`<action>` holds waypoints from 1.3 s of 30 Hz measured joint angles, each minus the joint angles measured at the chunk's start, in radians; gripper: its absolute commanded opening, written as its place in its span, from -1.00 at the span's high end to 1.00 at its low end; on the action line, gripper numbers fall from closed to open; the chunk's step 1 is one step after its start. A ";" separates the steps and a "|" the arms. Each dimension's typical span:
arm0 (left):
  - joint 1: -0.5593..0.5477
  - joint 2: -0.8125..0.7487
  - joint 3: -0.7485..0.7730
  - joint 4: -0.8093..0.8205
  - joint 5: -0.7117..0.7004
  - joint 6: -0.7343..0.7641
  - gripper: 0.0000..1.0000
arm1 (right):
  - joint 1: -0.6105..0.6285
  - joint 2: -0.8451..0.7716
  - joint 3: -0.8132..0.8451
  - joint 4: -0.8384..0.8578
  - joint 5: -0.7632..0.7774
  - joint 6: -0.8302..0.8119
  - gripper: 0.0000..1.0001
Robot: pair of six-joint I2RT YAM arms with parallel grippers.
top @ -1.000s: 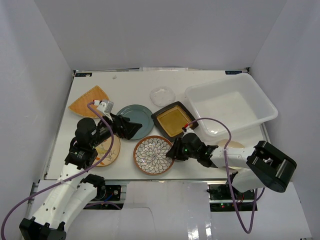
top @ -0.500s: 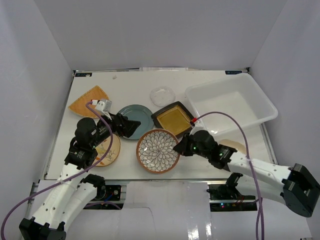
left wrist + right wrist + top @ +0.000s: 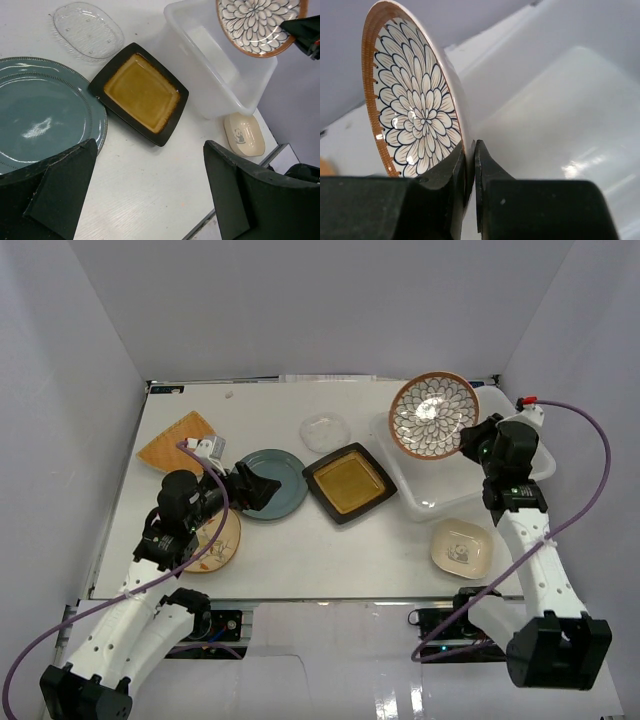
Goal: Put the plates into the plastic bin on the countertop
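Note:
My right gripper (image 3: 468, 438) is shut on the rim of the brown-rimmed petal-patterned plate (image 3: 433, 415) and holds it tilted above the translucent plastic bin (image 3: 520, 472); the plate (image 3: 412, 120) stands on edge over the bin (image 3: 560, 115) in the right wrist view. My left gripper (image 3: 262, 486) is open and empty, over the round blue-grey plate (image 3: 285, 485). On the countertop (image 3: 330, 540) lie the black square plate with yellow centre (image 3: 348, 481), the clear glass plate (image 3: 325, 431), the orange fan-shaped plate (image 3: 172, 443), one cream dish (image 3: 461, 547) and another (image 3: 222, 540) under my left arm.
White walls close in the countertop on three sides. In the left wrist view the blue-grey plate (image 3: 35, 120), square plate (image 3: 140, 92), glass plate (image 3: 87, 30), bin (image 3: 220, 75) and cream dish (image 3: 244, 135) show, with the table's near edge at the lower right.
My right arm lifted the petal-patterned plate from the table's front middle and swung it up and right over the bin. My left arm barely moved.

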 measured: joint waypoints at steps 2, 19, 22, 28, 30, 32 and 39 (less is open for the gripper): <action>0.000 -0.001 0.002 -0.002 -0.001 0.000 -0.96 | -0.084 0.067 0.000 -0.016 0.023 -0.019 0.85; -0.010 0.002 0.011 -0.005 0.000 0.007 -0.96 | -0.187 0.476 -0.007 0.015 0.050 -0.060 -0.92; -0.010 0.007 0.011 -0.005 0.001 0.010 -0.96 | -0.183 0.441 -0.006 0.024 0.049 -0.069 -0.80; -0.010 0.014 0.019 -0.013 -0.008 0.020 -0.96 | -0.126 0.228 -0.006 0.026 0.000 -0.079 -0.97; -0.010 0.011 0.028 -0.021 -0.027 0.027 -0.96 | 0.002 0.145 -0.019 0.058 -0.024 -0.071 -0.87; -0.009 -0.002 0.031 -0.025 -0.062 0.029 -0.96 | 0.198 0.091 -0.071 0.138 -0.057 -0.037 -0.79; 0.018 -0.116 0.037 -0.054 -0.296 0.029 -0.96 | 0.795 0.320 -0.245 0.349 -0.035 0.185 -0.47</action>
